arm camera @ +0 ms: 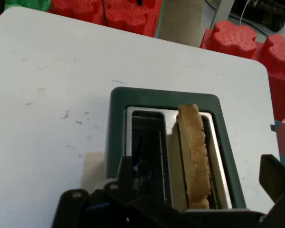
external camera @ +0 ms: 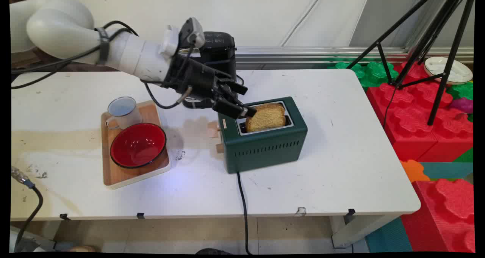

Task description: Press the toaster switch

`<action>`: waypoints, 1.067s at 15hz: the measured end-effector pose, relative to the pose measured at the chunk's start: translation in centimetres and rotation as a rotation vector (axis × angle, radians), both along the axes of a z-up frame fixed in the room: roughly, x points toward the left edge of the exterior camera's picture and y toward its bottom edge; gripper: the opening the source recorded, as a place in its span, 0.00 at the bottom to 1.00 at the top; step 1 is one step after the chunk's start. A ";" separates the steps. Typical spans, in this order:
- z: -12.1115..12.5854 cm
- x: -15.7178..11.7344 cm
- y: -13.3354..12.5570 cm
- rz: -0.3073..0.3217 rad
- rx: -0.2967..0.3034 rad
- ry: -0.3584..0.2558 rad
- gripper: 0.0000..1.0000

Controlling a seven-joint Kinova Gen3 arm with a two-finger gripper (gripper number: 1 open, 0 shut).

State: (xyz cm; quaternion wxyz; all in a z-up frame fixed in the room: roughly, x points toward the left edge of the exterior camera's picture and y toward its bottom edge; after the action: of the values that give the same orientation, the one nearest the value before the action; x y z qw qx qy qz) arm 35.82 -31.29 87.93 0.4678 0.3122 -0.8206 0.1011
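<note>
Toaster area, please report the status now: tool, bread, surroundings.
Tool open, at the toast slice. Slice upright in green toaster, one slot empty. Tray with red bowl and mug left of it.

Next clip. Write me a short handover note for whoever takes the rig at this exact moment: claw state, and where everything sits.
Claw: open, holding nothing, its fingers either side of the near end of the toast slice, not closed on it.
Toast: standing upright in one slot of the green toaster, sticking up above the top. In the hand view the other slot shows no bread.
Toaster: mid-table, its black cord running off the near edge.
Left of it: a wooden tray carrying a red bowl and a white mug.
Behind the arm: a black appliance by the wall.
</note>
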 end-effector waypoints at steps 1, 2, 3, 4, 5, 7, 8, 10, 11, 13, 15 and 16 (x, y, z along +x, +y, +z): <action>0.2 0.2 0.2 0.001 -0.004 0.000 1.00; 0.5 0.4 0.4 0.001 -0.010 -0.001 1.00; 0.7 0.6 0.6 0.001 -0.015 -0.001 1.00; 1.0 0.9 1.0 -0.001 -0.021 -0.003 1.00; 1.2 1.1 1.2 -0.003 -0.026 -0.004 1.00; 1.7 1.9 2.2 -0.011 -0.037 -0.012 1.00; 1.8 2.3 2.7 -0.015 -0.041 -0.018 1.00; 1.9 3.3 3.7 -0.026 -0.046 -0.036 1.00; 1.9 3.8 4.1 -0.031 -0.047 -0.046 1.00; 1.8 4.7 4.9 -0.043 -0.051 -0.067 1.00; 1.6 5.4 5.3 -0.052 -0.052 -0.084 1.00; 1.4 5.8 5.6 -0.056 -0.052 -0.094 1.00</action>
State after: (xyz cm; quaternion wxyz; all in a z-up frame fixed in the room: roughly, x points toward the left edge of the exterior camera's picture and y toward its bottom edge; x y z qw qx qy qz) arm 41.65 -25.71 89.32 0.4393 0.2717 -0.8473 0.1239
